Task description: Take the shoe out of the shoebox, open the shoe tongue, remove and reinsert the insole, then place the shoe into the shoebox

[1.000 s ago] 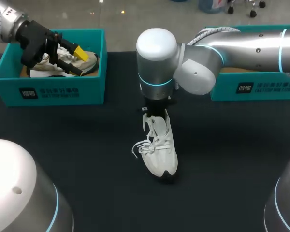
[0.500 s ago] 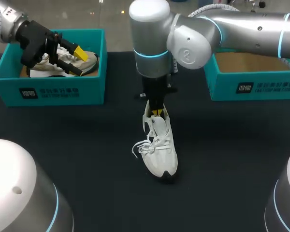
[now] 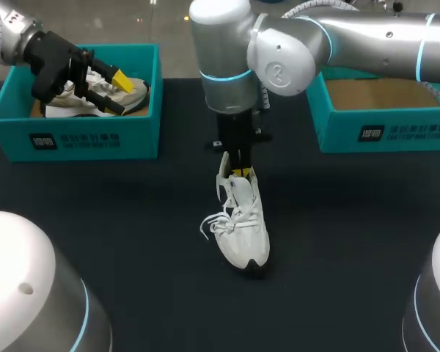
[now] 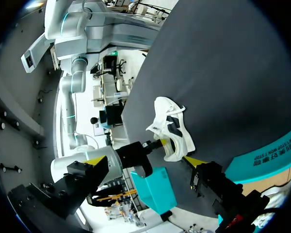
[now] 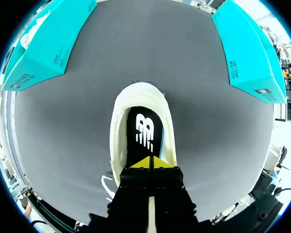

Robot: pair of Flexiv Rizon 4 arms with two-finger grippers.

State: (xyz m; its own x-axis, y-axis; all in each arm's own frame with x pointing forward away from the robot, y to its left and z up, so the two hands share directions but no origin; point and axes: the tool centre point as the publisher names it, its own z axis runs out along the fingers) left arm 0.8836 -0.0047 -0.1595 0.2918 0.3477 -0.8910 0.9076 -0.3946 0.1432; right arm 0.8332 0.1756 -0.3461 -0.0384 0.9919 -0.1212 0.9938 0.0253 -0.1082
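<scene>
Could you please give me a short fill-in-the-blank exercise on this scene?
1. The white shoe stands on the black ____.
2. The right gripper, at the shoe's opening, has its fingers ____.
3. The left gripper, fingers open, is over the left shoebox, which holds another ____.
Missing words: table; shut; shoe.

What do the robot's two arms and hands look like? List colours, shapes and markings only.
The right arm and left arm are smooth silver-grey tubes with rounded joints and glowing light-blue rings. A pale braided cable runs along the right arm. The left hand and right hand are black and angular, each with two fingers ending in bright yellow tips.
</scene>
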